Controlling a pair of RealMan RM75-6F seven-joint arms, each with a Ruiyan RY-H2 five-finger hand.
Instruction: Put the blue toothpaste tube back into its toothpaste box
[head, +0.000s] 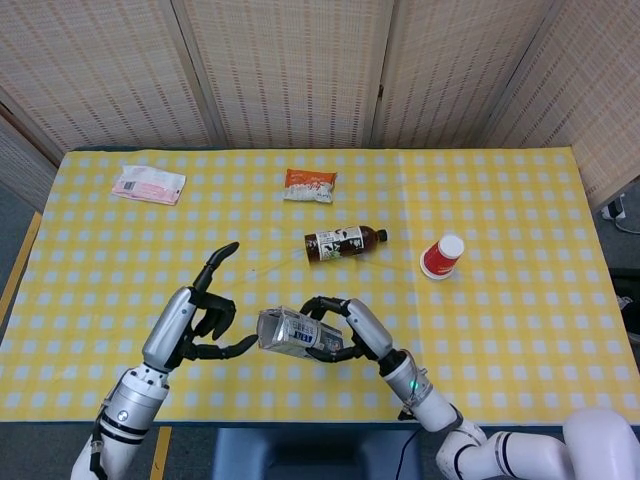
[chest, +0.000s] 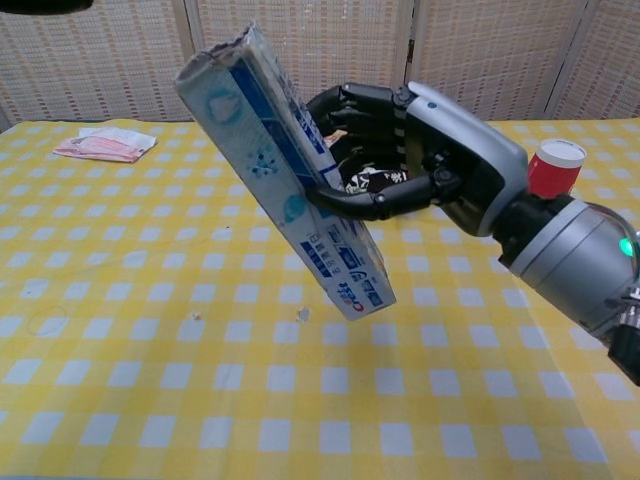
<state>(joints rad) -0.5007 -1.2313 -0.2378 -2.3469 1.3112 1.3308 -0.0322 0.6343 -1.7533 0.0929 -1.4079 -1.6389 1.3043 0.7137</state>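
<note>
From the head view, you are holding the toothpaste box (head: 293, 334) in your right hand (head: 345, 330), lifted off the bench (head: 500, 200), with the fingers wrapping one end while the other end is pointing toward your left hand (head: 196, 322). That left hand is sitting just beside the box's free end, holding nothing, its fingers loosely curled and one finger sticking up. The blue toothpaste tube is not showing on its own in this view, so you cannot tell whether it is already inside. Well beyond your hands, a brown bottle (head: 345, 242), a red cup (head: 441, 256), an orange snack packet (head: 310, 185) and a pink packet (head: 148, 185) are lying on the bench.

From the chest view, the toothpaste box (chest: 288, 176) is tilting steeply, upper end away from your right hand (chest: 420, 165), with the thumb pressing its printed face near the middle. The upper end looks open or ragged, though you cannot be sure. Only a dark sliver of what may be the left hand is showing at the top edge.

The box is probably light, thin card that is going to crush if squeezed, and its glossy faces may slip. Taking it across the narrow sides near the middle looks safest.
</note>
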